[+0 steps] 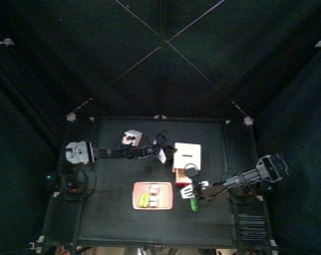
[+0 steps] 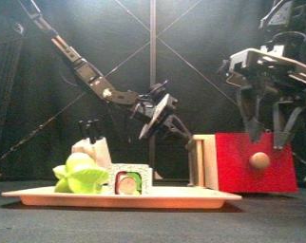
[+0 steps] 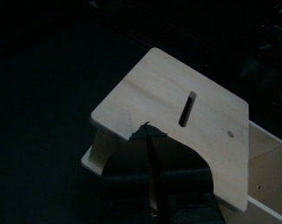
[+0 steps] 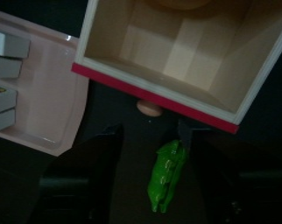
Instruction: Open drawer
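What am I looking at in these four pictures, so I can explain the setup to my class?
This is a robot with two black arms at a small black table, and each arm ends in a two-jawed gripper. One picture looks straight down from high above. One looks level from the table's front edge. The other two come from cameras on the arms' wrists.

On the table are a pink tray of food pieces and a cream case. Its drawer has a red front and is pulled out.

The left gripper rests on the case. The right gripper is open just above the drawer's knob and holds nothing.
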Robot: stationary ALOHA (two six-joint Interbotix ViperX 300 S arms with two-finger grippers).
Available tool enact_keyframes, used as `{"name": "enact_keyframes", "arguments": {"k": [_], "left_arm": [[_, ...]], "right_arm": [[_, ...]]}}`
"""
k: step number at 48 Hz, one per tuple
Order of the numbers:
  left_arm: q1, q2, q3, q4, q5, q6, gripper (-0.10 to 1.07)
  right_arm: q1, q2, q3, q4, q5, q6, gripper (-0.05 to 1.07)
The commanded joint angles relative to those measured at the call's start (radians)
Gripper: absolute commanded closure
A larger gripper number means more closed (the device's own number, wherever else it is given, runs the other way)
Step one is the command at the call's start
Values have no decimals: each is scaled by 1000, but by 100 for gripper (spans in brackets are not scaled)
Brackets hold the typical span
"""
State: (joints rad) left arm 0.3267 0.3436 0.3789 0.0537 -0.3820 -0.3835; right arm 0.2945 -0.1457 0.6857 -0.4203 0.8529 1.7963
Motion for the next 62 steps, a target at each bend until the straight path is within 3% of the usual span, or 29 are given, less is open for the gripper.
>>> {"name": "enact_keyframes", "arguments": {"k": [1,20,30,53,62], "left_arm": [[6,-11,-11,0,6,3,73],[6,-106,-6,77,-2,6,74],[-32,-181,-6,84,6,6,74],[-147,-367,153,123,6,6,74],[-209,-445,249,123,6,6,74]], "right_arm": [[2,-21,-15,-3,0,-2,11],[15,-46,-15,-9,0,-5,10],[15,-48,-21,-15,2,-9,10],[21,-71,-34,-35,-26,-17,10],[55,-146,-60,-58,-37,-20,10]]}}
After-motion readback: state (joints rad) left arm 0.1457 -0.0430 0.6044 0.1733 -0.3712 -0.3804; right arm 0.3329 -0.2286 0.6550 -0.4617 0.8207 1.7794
